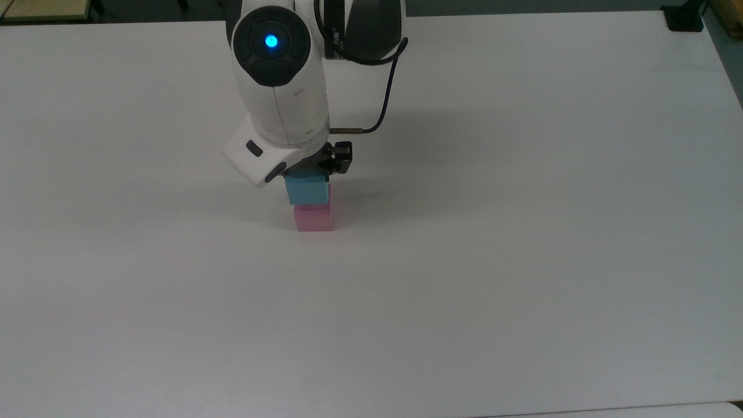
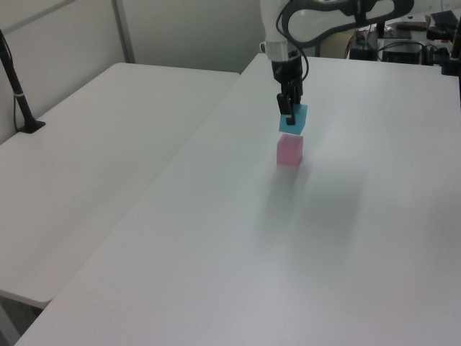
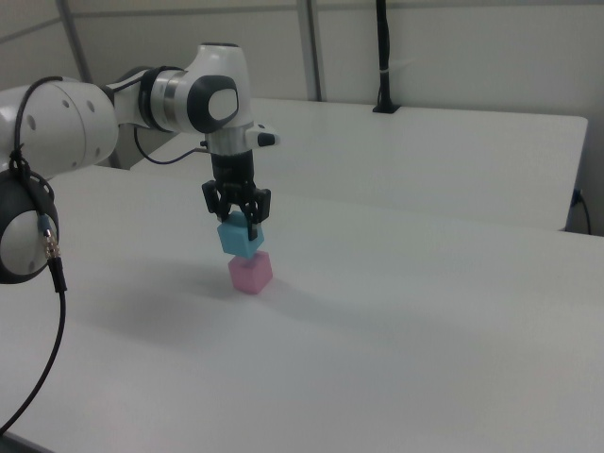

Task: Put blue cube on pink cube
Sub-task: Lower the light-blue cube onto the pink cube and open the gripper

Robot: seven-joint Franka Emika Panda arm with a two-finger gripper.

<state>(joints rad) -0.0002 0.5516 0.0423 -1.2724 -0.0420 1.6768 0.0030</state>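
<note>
My gripper is shut on the light-blue cube and holds it right over the pink cube, which sits mid-table. In the left view the blue cube hangs just above the pink cube, with the gripper gripping it from above. The right view has the blue cube slightly turned against the pink cube, under the gripper. I cannot tell whether the cubes touch.
The white table spreads wide around the cubes. A second white table stands on the left view's left with a black pole on it. A black mount sits at the top view's upper right corner. Equipment lies behind.
</note>
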